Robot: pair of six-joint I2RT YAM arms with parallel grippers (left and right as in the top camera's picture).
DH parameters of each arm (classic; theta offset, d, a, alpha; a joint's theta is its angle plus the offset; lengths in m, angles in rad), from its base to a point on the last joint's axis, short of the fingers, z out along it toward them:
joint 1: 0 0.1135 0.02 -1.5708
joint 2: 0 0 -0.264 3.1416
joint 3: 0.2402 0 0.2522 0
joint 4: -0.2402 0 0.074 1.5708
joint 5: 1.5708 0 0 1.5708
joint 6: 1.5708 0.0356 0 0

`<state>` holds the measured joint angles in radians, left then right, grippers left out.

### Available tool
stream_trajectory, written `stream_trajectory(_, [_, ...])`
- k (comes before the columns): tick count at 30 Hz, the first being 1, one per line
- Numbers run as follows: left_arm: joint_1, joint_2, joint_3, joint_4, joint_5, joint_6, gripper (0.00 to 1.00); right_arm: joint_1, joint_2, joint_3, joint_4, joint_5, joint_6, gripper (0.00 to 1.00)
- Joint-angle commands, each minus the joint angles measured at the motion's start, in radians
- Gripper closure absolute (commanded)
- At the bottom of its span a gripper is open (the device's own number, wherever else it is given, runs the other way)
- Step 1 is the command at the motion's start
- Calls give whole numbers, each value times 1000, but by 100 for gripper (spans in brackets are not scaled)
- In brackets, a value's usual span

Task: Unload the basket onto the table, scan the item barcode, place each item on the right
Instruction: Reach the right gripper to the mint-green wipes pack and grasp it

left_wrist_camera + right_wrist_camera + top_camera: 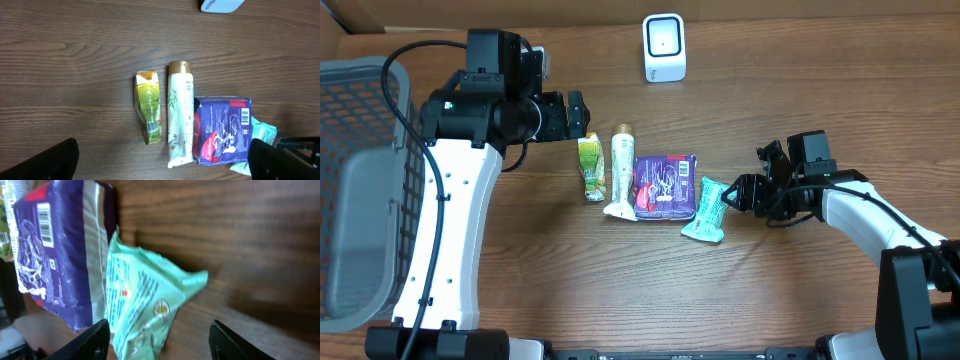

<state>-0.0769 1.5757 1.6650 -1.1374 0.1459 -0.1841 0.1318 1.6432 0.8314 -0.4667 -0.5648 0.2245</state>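
Several items lie in a row mid-table: a green sachet (592, 165), a cream tube (621, 170), a purple pack (665, 186) with a barcode (245, 116), and a teal packet (705, 210). My right gripper (728, 195) is low at the teal packet (145, 290). Its jaws straddle the packet's end: the left finger is against it and a gap shows at the right finger. The right gripper (159, 330) is open. My left gripper (578, 115) hovers high behind the row, open and empty (160, 162). A white scanner (664, 47) stands at the back.
A grey mesh basket (360, 180) fills the left edge of the table. The purple pack (60, 255) lies tight against the teal packet's left side. Bare wood lies in front of the row and to the right of the right arm.
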Motion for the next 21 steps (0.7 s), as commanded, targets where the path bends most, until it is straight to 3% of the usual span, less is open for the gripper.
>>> stream_trajectory(1, [-4, 8, 6, -3, 8, 0, 0, 2, 3, 19, 34, 18, -43, 37])
stream_trajectory(5, [-4, 8, 6, 0, 8, 0, 0, 3, 3, 19, 65, 18, -59, 36])
stream_trajectory(12, [-4, 8, 6, 12, -3, 6, 0, 5, 16, 19, 97, 13, -146, 25])
stream_trajectory(21, [-4, 8, 6, 11, -43, 4, 1, 6, 107, 19, 129, -40, -233, 27])
